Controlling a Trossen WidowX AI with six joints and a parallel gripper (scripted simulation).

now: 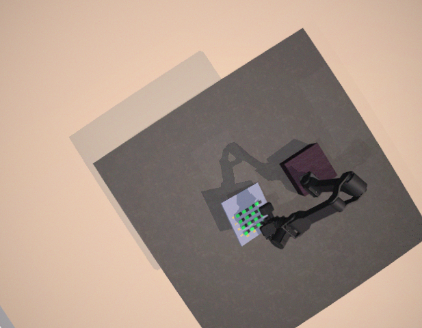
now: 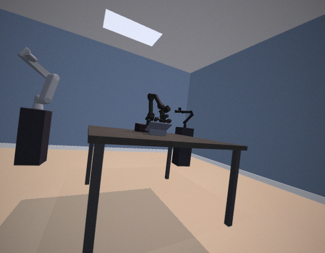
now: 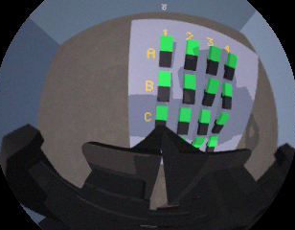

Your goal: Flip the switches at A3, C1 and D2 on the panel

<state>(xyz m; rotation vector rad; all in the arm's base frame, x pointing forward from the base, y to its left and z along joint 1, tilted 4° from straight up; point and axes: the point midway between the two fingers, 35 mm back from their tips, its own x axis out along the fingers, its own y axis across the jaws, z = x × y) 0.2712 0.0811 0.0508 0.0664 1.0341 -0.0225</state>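
Observation:
The pale lilac panel (image 1: 228, 204) (image 2: 158, 126) (image 3: 139, 69) carries four columns of green-and-black rocker switches. In the wrist view switch A3 (image 3: 214, 59) shows whole, with its green half away from the arm. Switch C1 (image 3: 161, 114) shows its green half; its black half is partly behind the fingertips. D2 is almost wholly hidden by the fingers, and D1 is hidden. Which ends are raised I cannot tell surely. My gripper (image 3: 160, 128) is shut and empty, its tips in view just below C1, over the near left part of the panel. Contact cannot be told.
The panel stands tilted on a grey base on the dark table (image 1: 161, 169) (image 2: 116, 134). The dark maroon block (image 1: 311, 160) (image 2: 140, 127) is by the arm's base. Other switches, such as B1 (image 3: 164, 86) and C2 (image 3: 184, 120), sit close around the fingertips. Other arms on pedestals stand beyond the table.

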